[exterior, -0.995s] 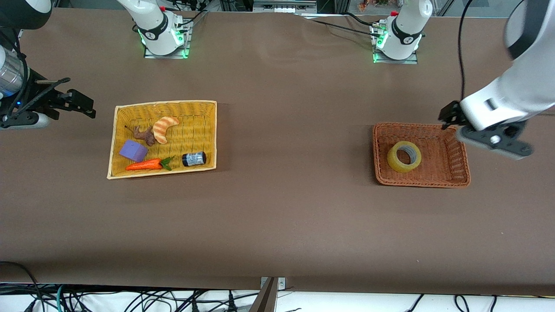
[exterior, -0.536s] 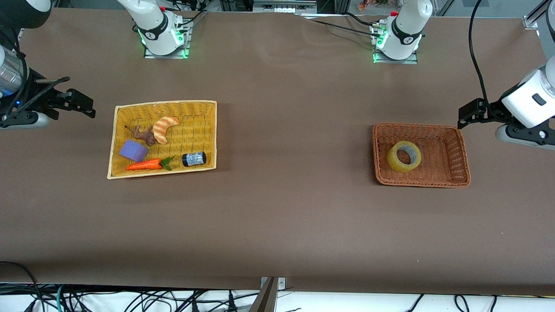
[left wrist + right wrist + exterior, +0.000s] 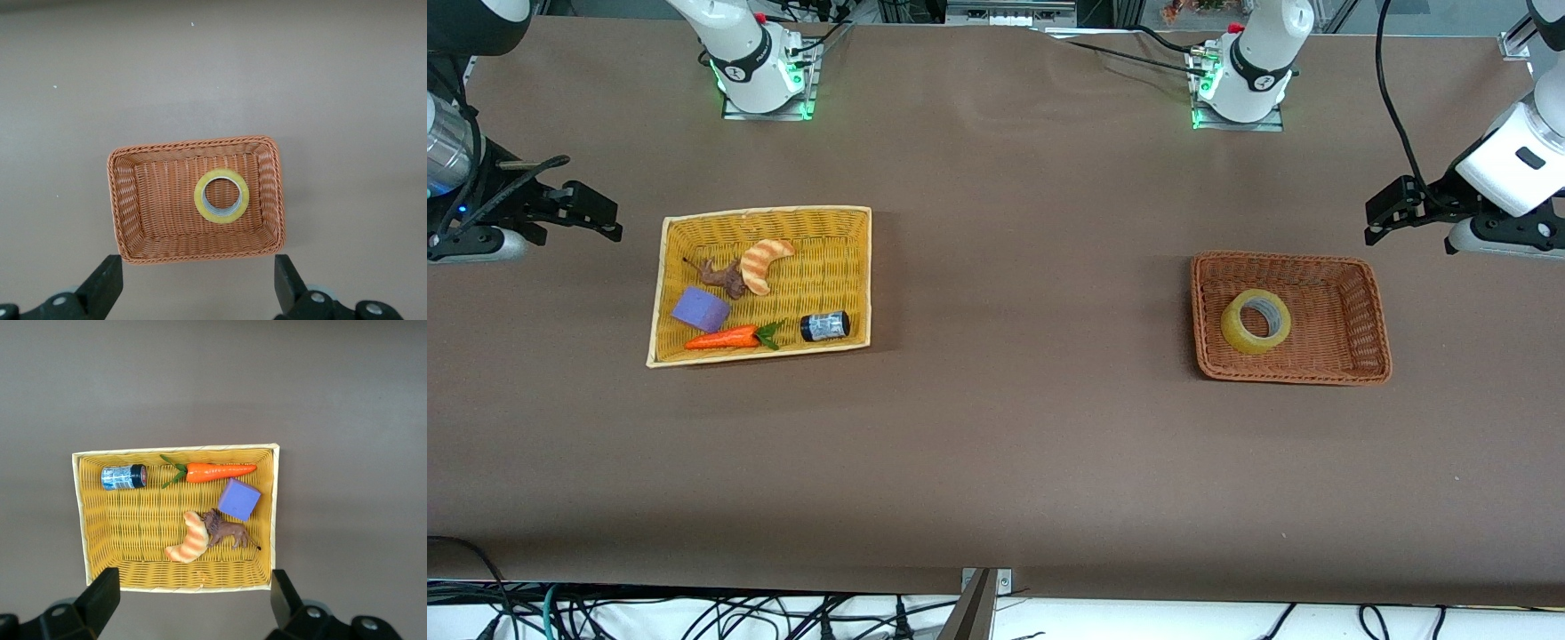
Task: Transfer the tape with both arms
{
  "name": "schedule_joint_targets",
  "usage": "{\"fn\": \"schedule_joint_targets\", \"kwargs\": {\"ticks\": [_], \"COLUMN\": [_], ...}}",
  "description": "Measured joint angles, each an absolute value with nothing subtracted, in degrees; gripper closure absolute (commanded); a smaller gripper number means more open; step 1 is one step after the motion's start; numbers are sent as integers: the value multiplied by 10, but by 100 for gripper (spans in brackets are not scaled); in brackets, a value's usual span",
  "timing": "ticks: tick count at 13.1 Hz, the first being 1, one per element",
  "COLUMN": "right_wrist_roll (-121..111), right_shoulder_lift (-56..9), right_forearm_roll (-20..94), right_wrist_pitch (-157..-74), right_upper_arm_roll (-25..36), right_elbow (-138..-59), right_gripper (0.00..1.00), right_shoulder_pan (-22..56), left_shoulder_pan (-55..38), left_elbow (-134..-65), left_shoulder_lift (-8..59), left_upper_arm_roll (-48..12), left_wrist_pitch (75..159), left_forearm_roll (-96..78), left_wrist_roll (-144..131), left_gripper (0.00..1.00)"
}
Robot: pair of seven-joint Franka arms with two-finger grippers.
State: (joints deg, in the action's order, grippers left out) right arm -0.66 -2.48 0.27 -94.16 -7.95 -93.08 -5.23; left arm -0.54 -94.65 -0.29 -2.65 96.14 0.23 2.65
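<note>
Left tool [image 3: 193, 290] wide open, empty

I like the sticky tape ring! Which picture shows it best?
The left wrist view: it looks straight down on the tape, big, with its round hole showing, lying in the brown basket. The front view shows it small. The right wrist view shows only the yellow basket, no tape.

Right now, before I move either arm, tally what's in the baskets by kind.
Tape: 1
Croissant toy: 1
Carrot: 1
Purple block: 1
Brown animal figure: 1
Dark can: 1
Total: 6
</note>
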Motion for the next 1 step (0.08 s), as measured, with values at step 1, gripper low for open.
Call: {"fn": "schedule_joint_targets", "kwargs": {"ticks": [1], "right_wrist_roll": [-7], "right_shoulder_lift": [-25], "right_forearm_roll": [3], "right_wrist_pitch": [-942], "right_upper_arm_roll": [-80], "right_elbow": [-931], "right_gripper": [0], "right_shoulder_pan": [-52], "left_shoulder_pan": [-5], "left_elbow": [-947], "left_shoulder_lift": [-3], "left_upper_arm_roll": [-27], "left_wrist_pitch": [960], "left_forearm_roll": [2], "left_wrist_roll": [26], "left_gripper": [0]}}
